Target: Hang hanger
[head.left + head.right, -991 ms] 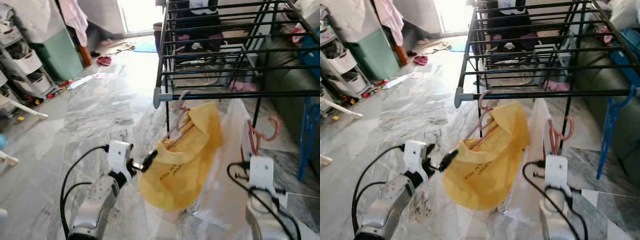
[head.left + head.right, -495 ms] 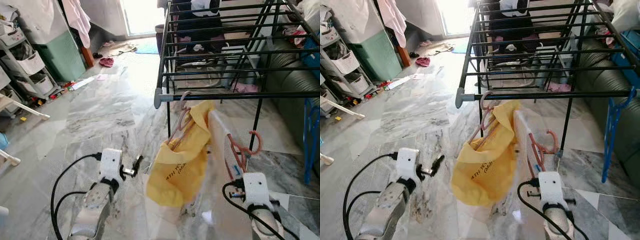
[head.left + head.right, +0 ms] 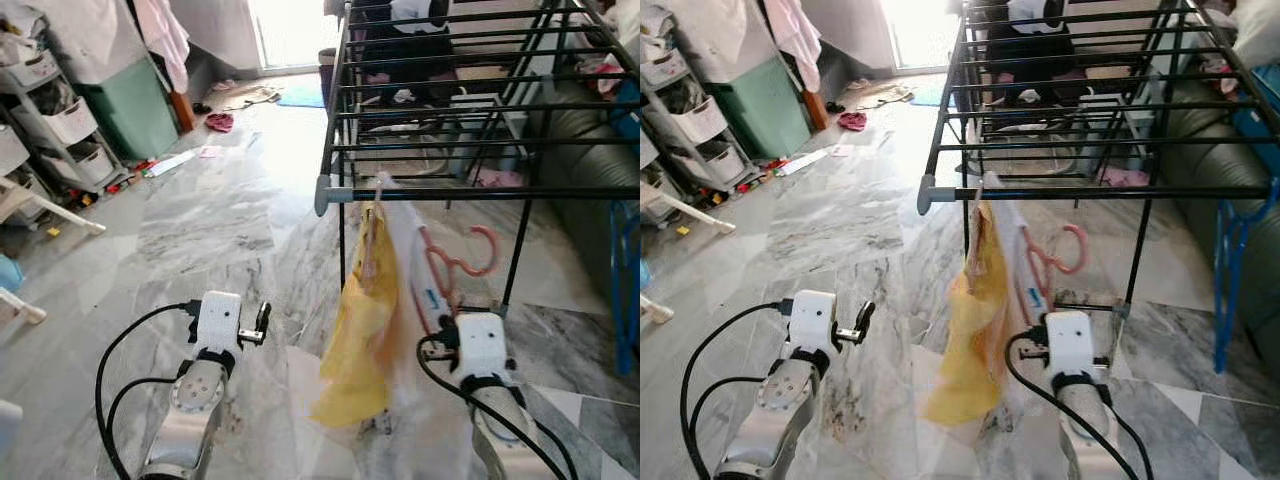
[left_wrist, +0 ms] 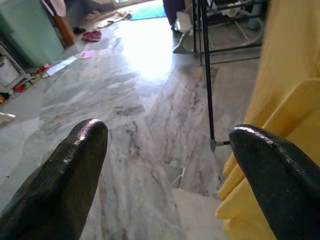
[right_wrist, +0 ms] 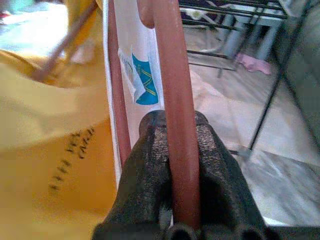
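Observation:
A yellow garment (image 3: pixel 362 310) hangs on a pink hanger (image 3: pixel 372 215) from the front bar (image 3: pixel 480 192) of the black drying rack. Right beside it, my right gripper (image 5: pixel 172 120) is shut on the stem of a second pink hanger (image 5: pixel 175 75) that carries a white garment (image 5: pixel 132 75). That hanger's hook (image 3: pixel 470 250) sits below the front bar and does not touch it. My left gripper (image 3: pixel 262 320) is held low to the left of the yellow garment, apart from it. Its fingers (image 4: pixel 60 180) are open with nothing between them.
A green cabinet (image 3: pixel 125 100) and shelves with white baskets (image 3: pixel 60 120) line the left wall. A blue hanger (image 3: pixel 1230 270) hangs at the rack's right end, beside a dark sofa (image 3: pixel 590 150). A pale patch of the marble floor's tiling lies under the garments.
My left gripper has come off the yellow garment and drawn back to the left. The yellow garment has swung edge-on. My right gripper has brought the pink hanger in beside it.

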`<state>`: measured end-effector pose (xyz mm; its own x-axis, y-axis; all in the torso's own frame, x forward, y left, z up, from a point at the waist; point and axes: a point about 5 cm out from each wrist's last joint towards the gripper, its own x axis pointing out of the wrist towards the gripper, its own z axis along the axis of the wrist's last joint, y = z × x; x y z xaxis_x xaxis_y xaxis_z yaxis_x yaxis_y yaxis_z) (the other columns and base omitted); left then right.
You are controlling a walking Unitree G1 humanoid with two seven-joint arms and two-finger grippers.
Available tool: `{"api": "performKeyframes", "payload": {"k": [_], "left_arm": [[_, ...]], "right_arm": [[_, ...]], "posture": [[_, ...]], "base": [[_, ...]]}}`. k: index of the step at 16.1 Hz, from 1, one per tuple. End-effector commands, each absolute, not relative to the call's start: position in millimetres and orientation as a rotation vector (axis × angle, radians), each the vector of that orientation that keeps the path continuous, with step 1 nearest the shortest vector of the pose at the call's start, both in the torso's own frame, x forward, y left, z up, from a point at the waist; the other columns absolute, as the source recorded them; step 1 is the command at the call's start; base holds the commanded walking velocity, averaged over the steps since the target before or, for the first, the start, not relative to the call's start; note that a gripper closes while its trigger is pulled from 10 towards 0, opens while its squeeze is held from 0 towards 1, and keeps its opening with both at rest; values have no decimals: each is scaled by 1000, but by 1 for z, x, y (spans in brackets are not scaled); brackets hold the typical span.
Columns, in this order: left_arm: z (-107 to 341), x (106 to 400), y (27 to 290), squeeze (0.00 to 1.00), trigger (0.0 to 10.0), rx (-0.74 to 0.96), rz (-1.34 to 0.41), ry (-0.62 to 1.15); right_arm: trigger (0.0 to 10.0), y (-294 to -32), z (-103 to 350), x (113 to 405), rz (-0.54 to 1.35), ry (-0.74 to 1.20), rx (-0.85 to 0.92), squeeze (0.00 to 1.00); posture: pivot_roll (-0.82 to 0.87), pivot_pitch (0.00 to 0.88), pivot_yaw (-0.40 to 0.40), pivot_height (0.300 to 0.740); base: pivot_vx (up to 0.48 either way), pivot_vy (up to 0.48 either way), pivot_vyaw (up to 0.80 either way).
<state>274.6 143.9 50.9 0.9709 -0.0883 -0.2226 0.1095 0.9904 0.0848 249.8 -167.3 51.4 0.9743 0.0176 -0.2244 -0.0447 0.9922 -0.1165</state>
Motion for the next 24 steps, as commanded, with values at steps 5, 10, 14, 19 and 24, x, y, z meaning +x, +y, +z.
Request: {"api": "performKeyframes", "payload": {"k": [5,10,14,19,24], "left_arm": [[50,274,150,0,10000,116,-59,233],[51,277,147,0,10000,123,-73,232],[53,279,146,0,10000,131,-92,232],[54,281,144,0,10000,135,-103,230],[58,285,143,0,10000,142,-104,221]], "right_arm": [[10000,-156,62,261,101,164,-90,0],[10000,-155,65,265,98,150,-88,0],[10000,-154,65,265,88,145,-82,0],[10000,-155,65,267,71,139,-77,0],[10000,-154,66,268,75,134,-79,0]], "posture": [[-84,0,85,740],[-89,0,103,740],[-94,0,119,740],[-96,0,134,740],[-95,0,131,740]], "base": [[-102,0,0],[-271,0,0],[-291,0,0],[-292,0,0],[-284,0,0]]}}
